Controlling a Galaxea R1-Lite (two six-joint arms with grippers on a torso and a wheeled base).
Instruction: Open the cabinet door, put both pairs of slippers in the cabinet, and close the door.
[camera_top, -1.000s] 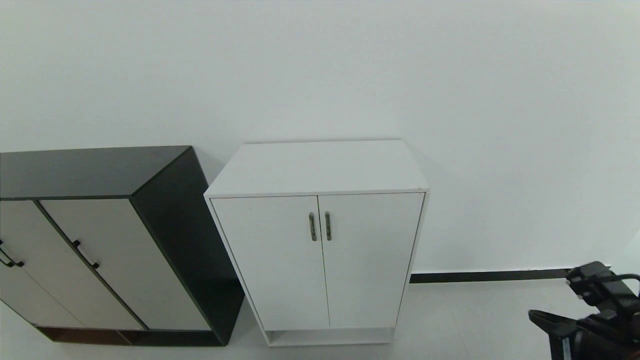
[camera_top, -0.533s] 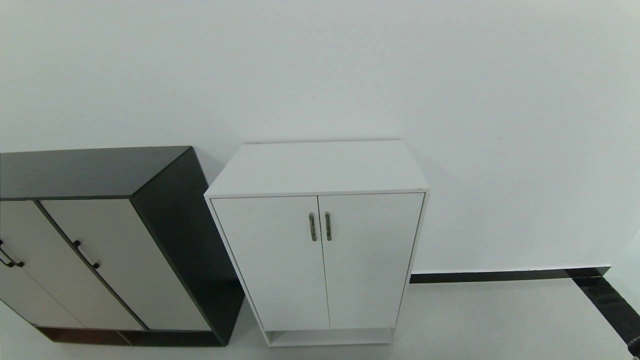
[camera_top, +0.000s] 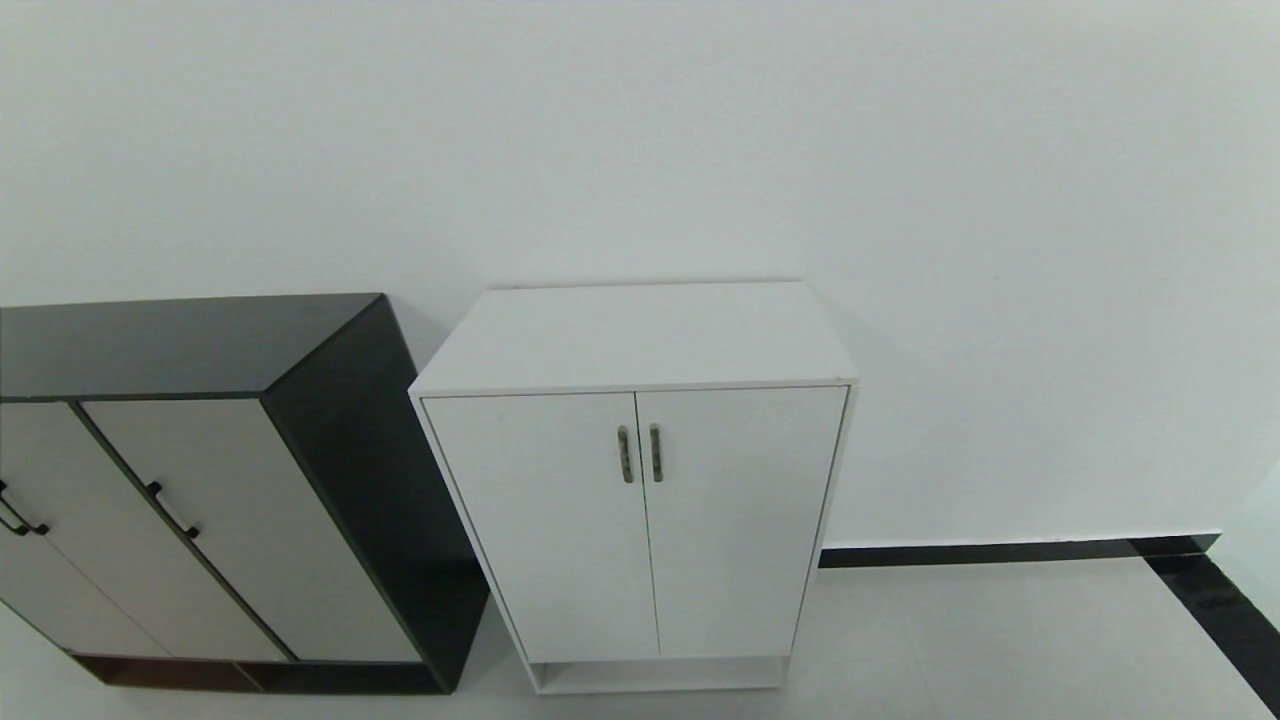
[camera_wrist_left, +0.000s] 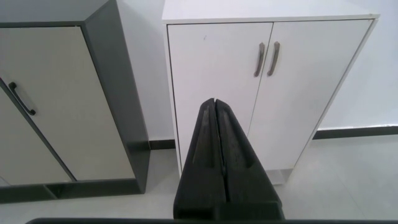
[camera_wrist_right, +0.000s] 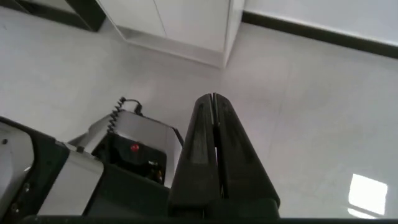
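Observation:
A white two-door cabinet (camera_top: 640, 480) stands against the wall with both doors closed and two grey handles (camera_top: 640, 452) side by side at the middle. My left gripper (camera_wrist_left: 215, 106) is shut with nothing in it, held low in front of the white cabinet (camera_wrist_left: 267, 81), some way short of its doors. My right gripper (camera_wrist_right: 214, 99) is also shut and empty, hanging over the bare grey floor, with the cabinet's bottom corner (camera_wrist_right: 211, 37) farther off.
A black cabinet (camera_top: 200, 480) with beige doors and black handles stands just left of the white one. A black skirting strip (camera_top: 1010, 550) runs along the wall and floor at the right. Open grey floor lies in front.
My right arm, seen at the lower right of the head view a second ago, has dropped out of that view. The cabinets have not moved.

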